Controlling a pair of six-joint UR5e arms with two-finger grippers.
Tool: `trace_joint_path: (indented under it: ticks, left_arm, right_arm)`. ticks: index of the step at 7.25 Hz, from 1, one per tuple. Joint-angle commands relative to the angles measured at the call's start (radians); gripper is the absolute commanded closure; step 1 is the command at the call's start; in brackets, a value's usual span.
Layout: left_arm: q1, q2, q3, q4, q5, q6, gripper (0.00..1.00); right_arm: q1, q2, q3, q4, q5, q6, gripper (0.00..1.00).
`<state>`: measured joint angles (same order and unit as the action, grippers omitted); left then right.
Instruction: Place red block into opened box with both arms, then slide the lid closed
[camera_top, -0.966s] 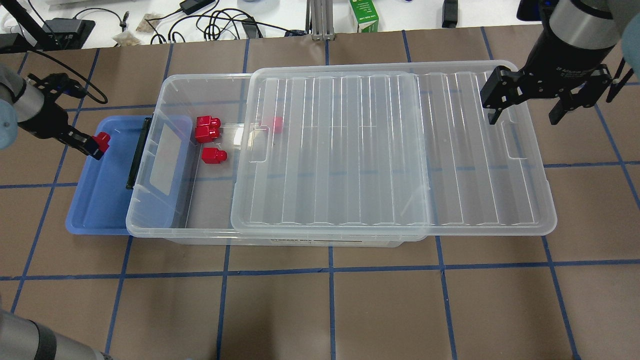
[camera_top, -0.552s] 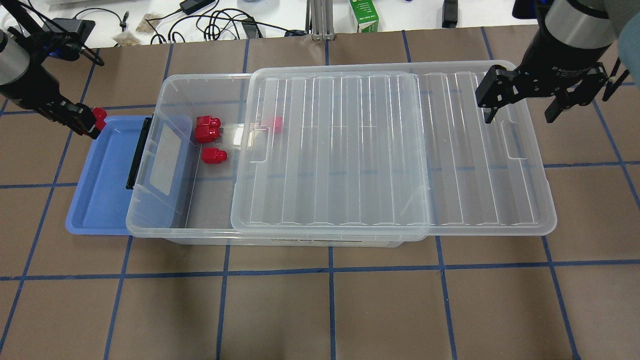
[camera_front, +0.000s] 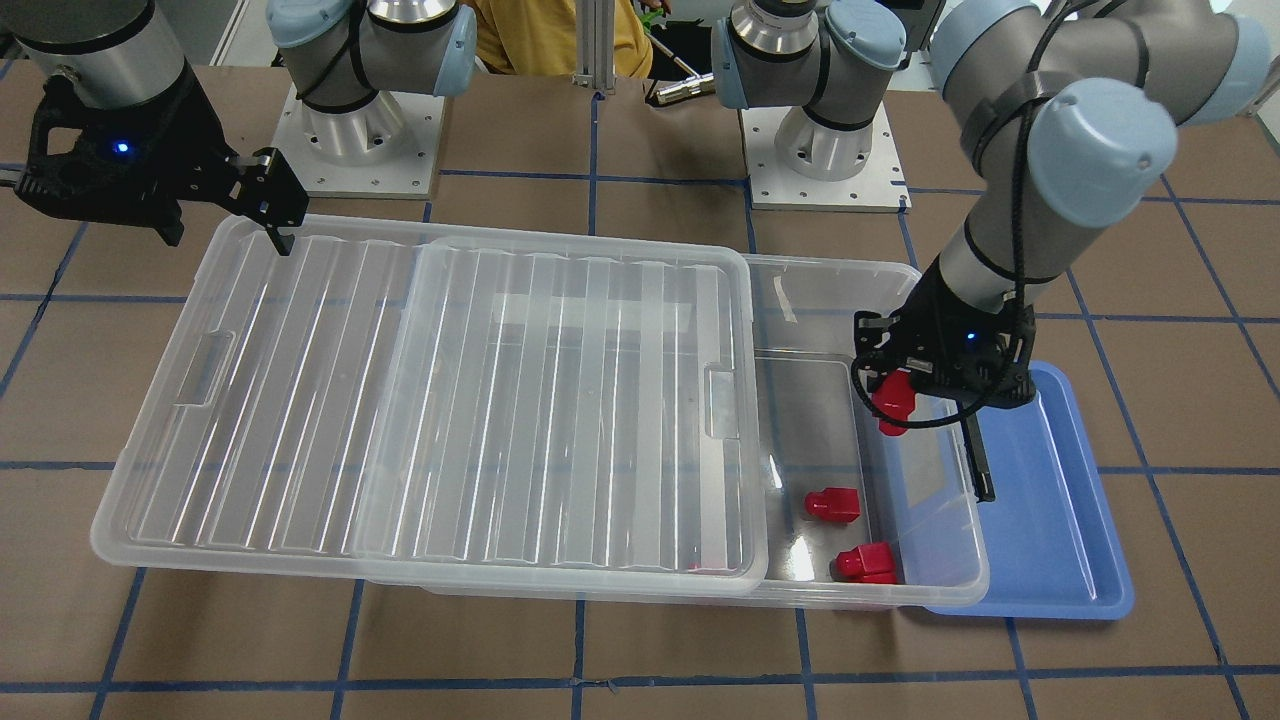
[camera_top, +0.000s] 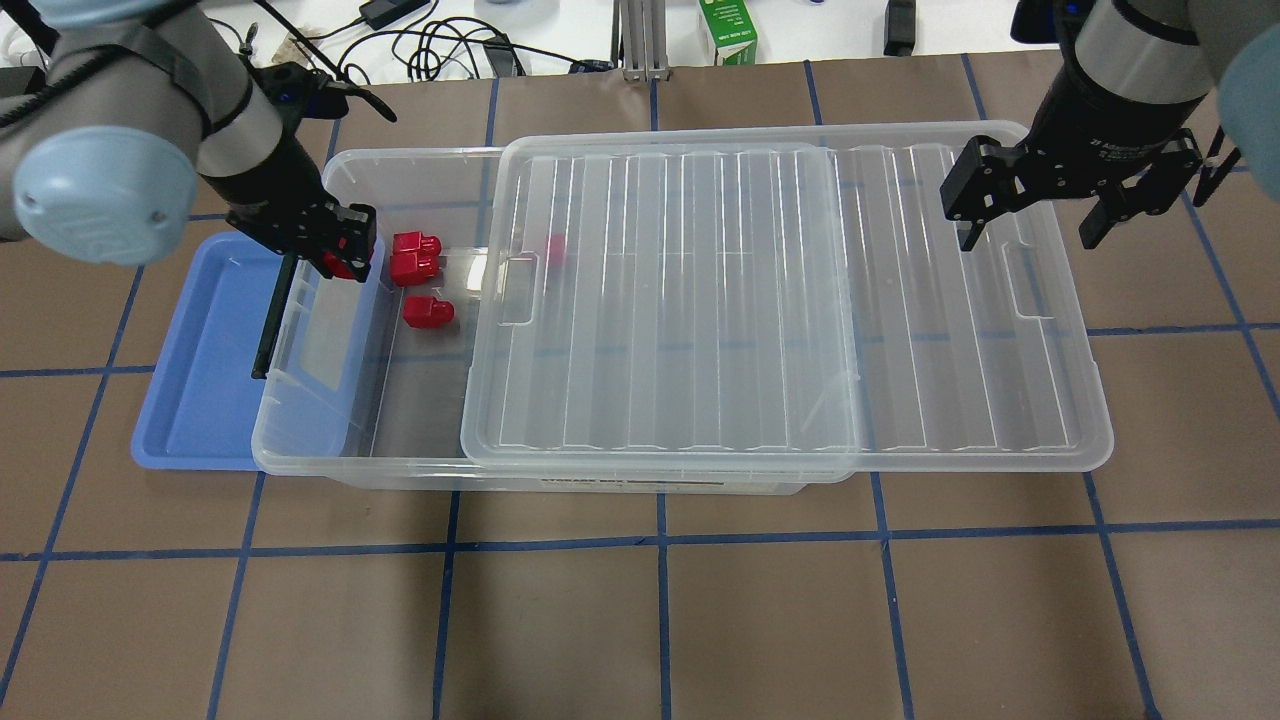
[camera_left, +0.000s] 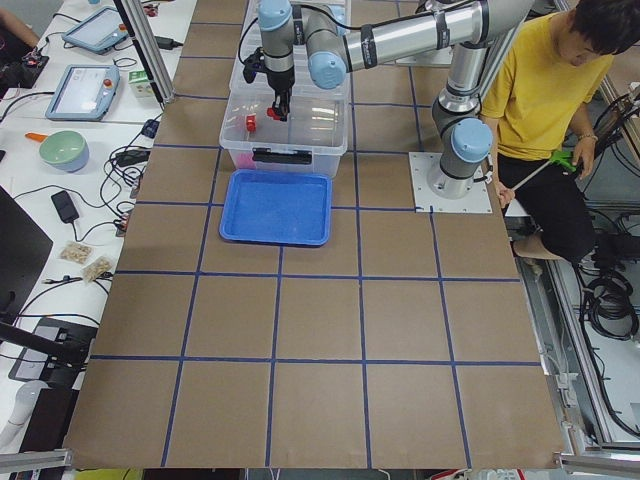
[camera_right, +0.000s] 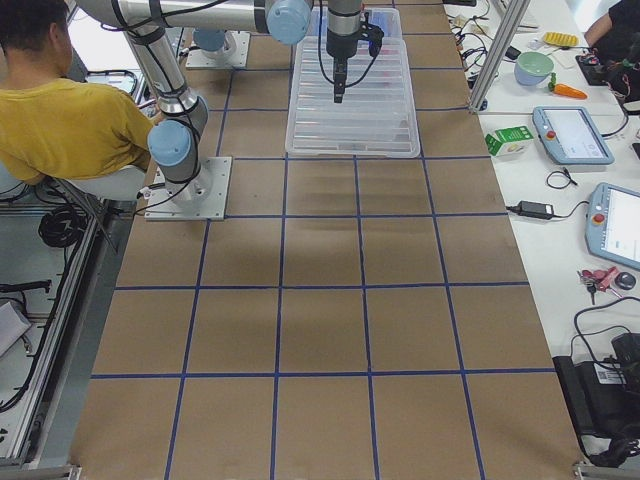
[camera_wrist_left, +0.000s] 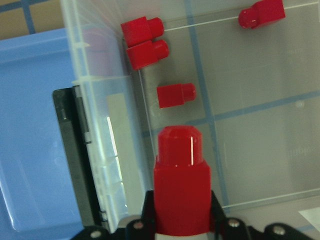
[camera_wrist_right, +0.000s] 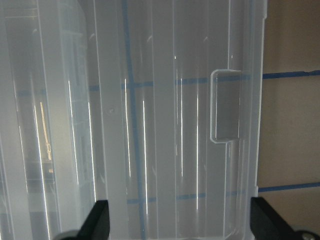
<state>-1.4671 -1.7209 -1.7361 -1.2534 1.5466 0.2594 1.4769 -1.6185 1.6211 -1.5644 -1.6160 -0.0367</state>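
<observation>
Over the clear box (camera_top: 420, 400), left hand (camera_top: 347, 250) pinches glossy red block (camera_wrist_left: 180, 185); right hand (camera_top: 1030, 238) spread.

1. Your left silver-grey arm (camera_front: 985, 262) and right silver-grey arm (camera_front: 100, 50) carry pale blue round caps (camera_front: 1100, 135).
2. Left black pincer (camera_top: 343, 260) and right black pincer (camera_top: 1030, 235): one small blue light (camera_front: 968, 337) each.
3. A thin black cable (camera_front: 1017, 200) follows the left arm.

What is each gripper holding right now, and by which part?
The left gripper holds a red block by its wider square end, the rounded cap pointing away. The right gripper, open above the lid, holds nothing.
</observation>
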Motion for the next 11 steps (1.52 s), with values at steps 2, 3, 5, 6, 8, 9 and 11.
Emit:
trace_joint_path:
  ticks: [2, 3, 5, 6, 8, 9, 11]
  left_arm:
    - [-0.013, -0.014, -0.186, 0.213, 0.0, -0.031, 0.96]
    - [-0.01, -0.019, -0.188, 0.212, 0.0, -0.034, 0.96]
    - [-0.01, -0.051, -0.198, 0.213, -0.003, -0.037, 0.95]
    - [-0.007, -0.074, -0.198, 0.213, -0.005, -0.039, 0.92]
    - [-0.006, -0.101, -0.194, 0.215, -0.006, -0.039, 0.78]
    - [-0.005, -0.112, -0.197, 0.224, -0.007, -0.039, 0.6]
    - [-0.002, -0.121, -0.192, 0.23, -0.007, -0.037, 0.44]
  right_arm:
    - [0.0, 0.0, 0.002, -0.002, 0.001, 0.0, 0.0]
    - [0.0, 0.0, 0.003, -0.002, 0.001, -0.003, 0.0]
    - [0.0, 0.0, 0.002, -0.002, 0.001, 0.0, 0.0]
    - [0.0, 0.0, 0.002, -0.002, 0.001, -0.002, 0.0]
    - [0.0, 0.0, 0.002, -0.002, 0.002, -0.003, 0.0]
    - [0.0, 0.0, 0.002, -0.002, 0.001, 0.003, 0.0]
    - [0.0, 0.0, -0.001, 0.0, 0.001, 0.006, 0.0]
